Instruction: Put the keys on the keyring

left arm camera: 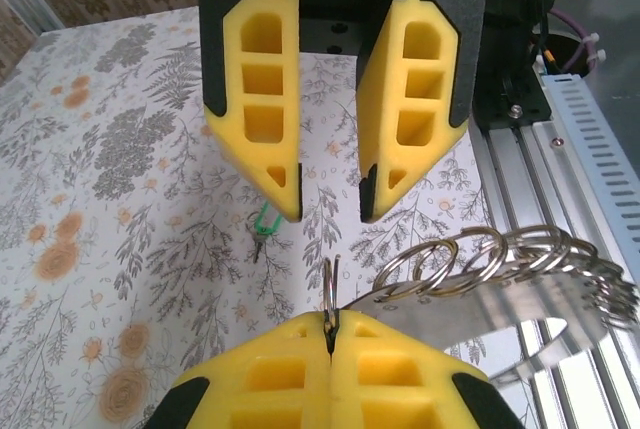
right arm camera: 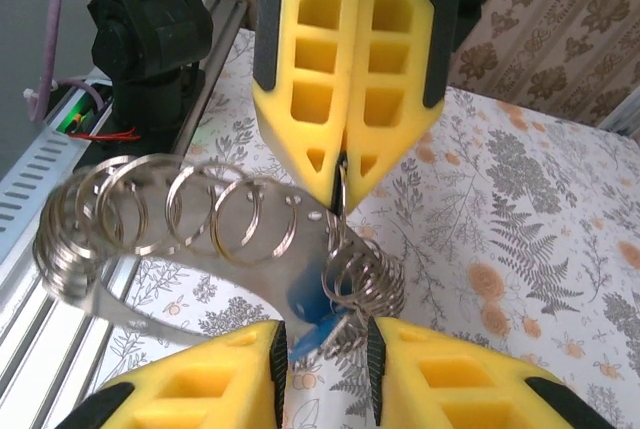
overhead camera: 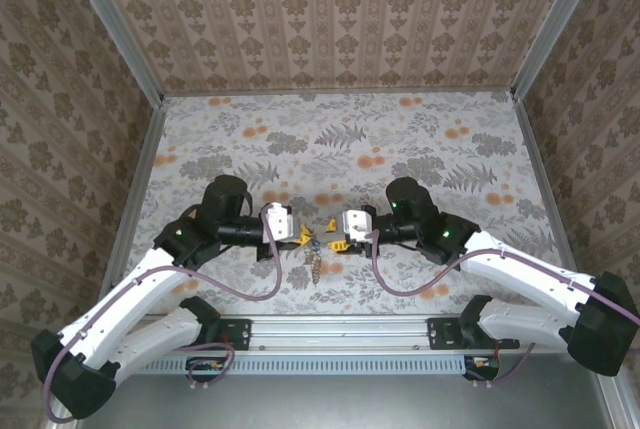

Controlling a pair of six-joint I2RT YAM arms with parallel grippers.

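Keyring point(left arm camera: 450, 311): flat grey metal band strung with thin silvery split rings, held above the middle of the floral-printed worktop's point(left arm camera: 120, 149) near edge. The left gripper point(left arm camera: 330, 324) is pressed together, pinching one ring. A small blue-headed key point(right arm camera: 312, 321) hangs between the spread right gripper point(right arm camera: 325, 339) fingers, apparently threaded. A green-headed key point(left arm camera: 262, 227) lies on the worktop, not yet threaded.
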